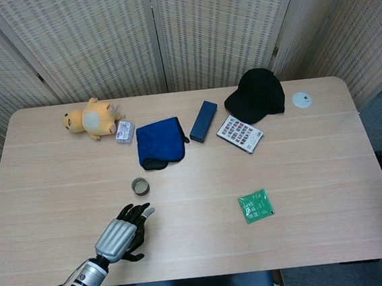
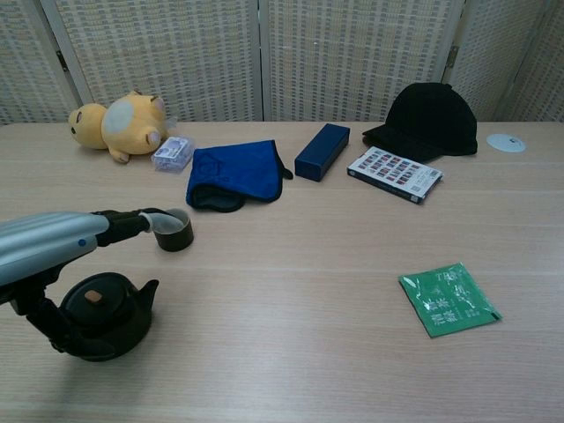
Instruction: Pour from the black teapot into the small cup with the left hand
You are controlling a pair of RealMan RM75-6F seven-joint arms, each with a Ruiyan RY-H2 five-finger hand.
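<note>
Robot's left hand [image 1: 120,233] sits over the black teapot [image 2: 104,315] at the near left edge of the wooden table [image 1: 302,173]. Its fingers [image 2: 132,220] stretch forward above the pot while a dark part of the hand reaches down beside the teapot's handle; whether it actually grips the pot cannot be told. Just beyond the fingertips stands the small cup [image 2: 174,229], upright. Farther back lie a blue cloth [image 2: 233,172], a yellow plush toy [image 2: 115,123], a navy box [image 2: 322,152] and a black cap [image 2: 429,118]. A green packet [image 2: 448,298] lies to the right.
</note>
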